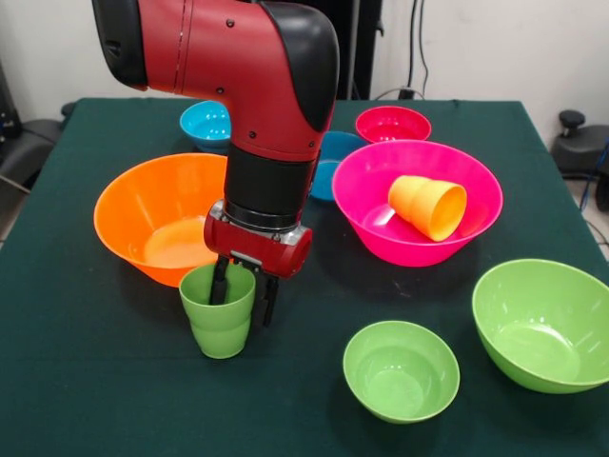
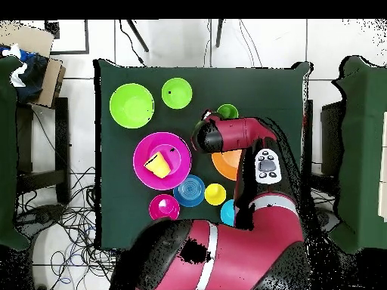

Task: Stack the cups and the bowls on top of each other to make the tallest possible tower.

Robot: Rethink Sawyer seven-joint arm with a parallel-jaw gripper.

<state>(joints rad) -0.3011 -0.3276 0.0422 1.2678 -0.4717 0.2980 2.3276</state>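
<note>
**Ana:** Lower left of the front view, that's where the action is: the gripper (image 1: 245, 289) is down at the green cup (image 1: 220, 319), which stands upright on the dark green tablecloth (image 1: 86, 381).

**Ben:** Jaws?

**Ana:** One dark finger (image 1: 220, 282) sits inside the cup, the other hangs outside its right wall, so they straddle the rim. Whether they are actually pinching it, I cannot tell.

**Ben:** And the rest of the pieces?

**Ana:** Large orange bowl (image 1: 152, 214) just behind the cup, upright and partly hidden by the arm. Centre right, the large hot pink bowl (image 1: 381, 238) has the orange-yellow cup (image 1: 428, 206) lying on its side inside it, mouth toward the right.

**Ben:** I see the greens at the bottom right.

**Ana:** Yes, the small lime green bowl (image 1: 401, 369) near the bottom centre, and the large lime green bowl (image 1: 547, 324) against the right edge, close together but apart.

**Ben:** Far side of the table?

**Ana:** Light blue bowl (image 1: 204, 122) upper left of centre, red-pink bowl (image 1: 392, 124) upper right of centre, and the darker blue bowl (image 1: 335, 157) between them, peeking out from behind the red arm (image 1: 238, 57).

**Ben:** Overhead adds anything?

**Ana:** A yellow cup (image 2: 215, 194) standing just right of the darker blue bowl, below centre. The arm covers most of the orange bowl there.
</note>
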